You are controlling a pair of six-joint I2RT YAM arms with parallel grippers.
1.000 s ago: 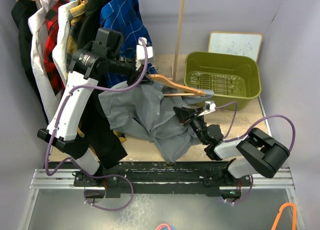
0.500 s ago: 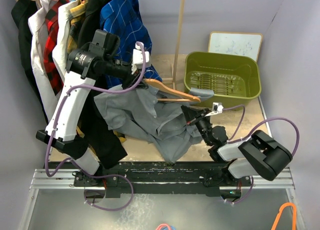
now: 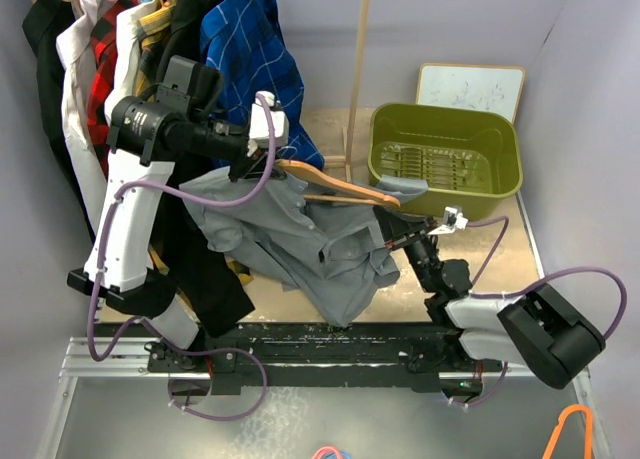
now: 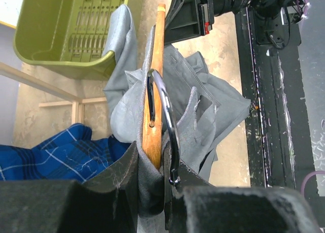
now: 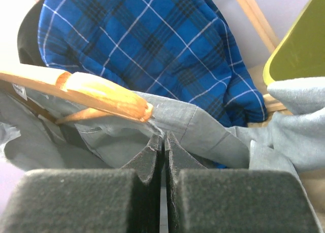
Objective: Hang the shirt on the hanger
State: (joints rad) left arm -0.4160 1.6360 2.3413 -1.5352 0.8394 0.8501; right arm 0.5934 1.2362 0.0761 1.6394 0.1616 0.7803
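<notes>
The light-grey shirt (image 3: 300, 244) hangs in a bunch from the tan wooden hanger (image 3: 335, 186), its lower part resting on the table. My left gripper (image 3: 262, 159) is shut on the hanger's neck (image 4: 154, 91) with shirt fabric (image 4: 203, 106) pinched beside it; the metal hook (image 4: 167, 116) curves over the fingers. My right gripper (image 3: 392, 237) is shut on an edge of the shirt (image 5: 213, 131) just below the hanger's right tip (image 5: 86, 91). One grey sleeve end lies over the bin's rim.
A green bin (image 3: 445, 154) stands at the back right, with a whiteboard (image 3: 470, 87) behind it. The blue check shirt (image 3: 250, 59) and other garments hang on the rack at the back left. A wooden rack post (image 3: 358, 69) rises beside the bin.
My left gripper has moved left and up, carrying the hanger and shirt. My right gripper has shifted right and has closed on the shirt's edge near the hanger tip.
</notes>
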